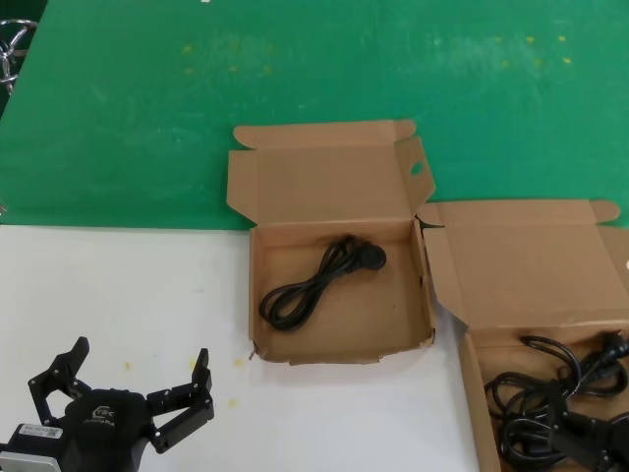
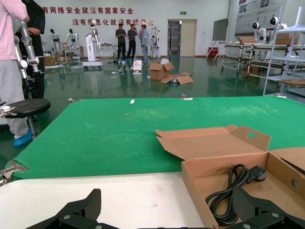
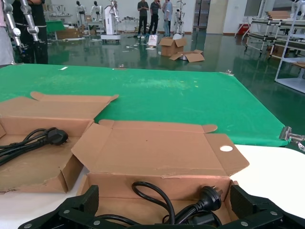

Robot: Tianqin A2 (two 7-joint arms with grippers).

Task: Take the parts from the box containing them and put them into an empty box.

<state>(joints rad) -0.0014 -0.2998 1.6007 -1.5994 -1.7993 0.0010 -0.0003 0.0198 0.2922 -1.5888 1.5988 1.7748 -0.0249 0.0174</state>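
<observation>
**Both grippers open; right one low over the full box**

The right gripper (image 3: 164, 202) sits at the bottom of the right wrist view, fingers (image 3: 88, 198) spread wide with nothing clamped between them. Only their tips show; the rest is cut off by the frame edge. Between them lies a tangle of black power cables (image 3: 157, 195), one plug (image 3: 209, 196) pointing right. In the head view this gripper is hard to separate from the dark cables in the lower right corner.

Those cables fill the right-hand cardboard box (image 1: 531, 265), whose tray and lid run off the right and bottom edges of the frame.

Just left of it, near the middle of the head view, stands the centre cardboard box (image 1: 339, 349), lid back and an oval hole (image 1: 416, 167) in its right lid flap. One coiled black cable (image 1: 314, 285) lies inside.

The left gripper (image 1: 140, 354) is at the lower left over the white tabletop (image 1: 118, 285), fingers apart and empty, well away from both boxes. A green mat (image 1: 128, 118) covers the upper frame.
</observation>
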